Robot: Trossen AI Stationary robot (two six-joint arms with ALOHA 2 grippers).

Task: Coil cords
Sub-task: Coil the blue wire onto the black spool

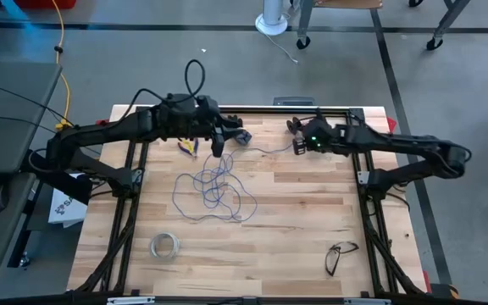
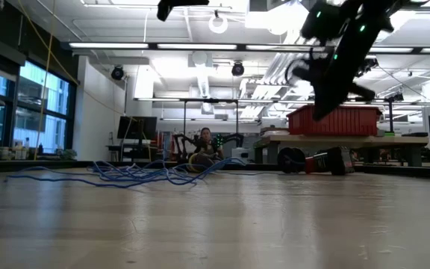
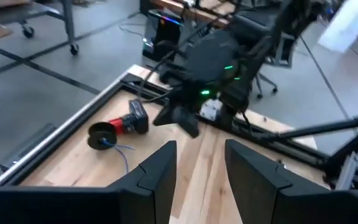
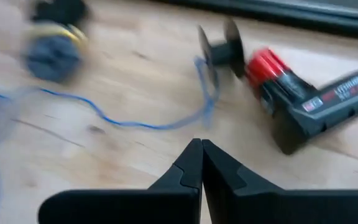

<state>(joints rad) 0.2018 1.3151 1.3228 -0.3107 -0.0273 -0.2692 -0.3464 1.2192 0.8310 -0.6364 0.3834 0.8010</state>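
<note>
Our right pincer (image 4: 201, 163) has its two dark fingers pressed flat together with nothing between them; it hangs above the light wooden table (image 1: 295, 216) near the far edge, short of the small round dark spool (image 4: 219, 51). That spool lies on its side against a red-and-black battery-like tool (image 4: 309, 99), and the thin bluish-grey wire (image 4: 129, 121) runs from it across the boards, passing just beyond the fingertips but not touching them. Our left pincer (image 3: 199, 167) stands part open and empty, raised over the table near the middle of its far part, looking toward the spool.

In the high view most of the wire lies in a loose tangle of loops (image 1: 213, 191) in the middle of the table, well apart from the spool (image 1: 298, 146). We judge the coiling barely begun: the spool looks almost bare, and nearly all the wire is left to wind. The closed right pincer would have to open before it can take hold of spool or wire.
</note>
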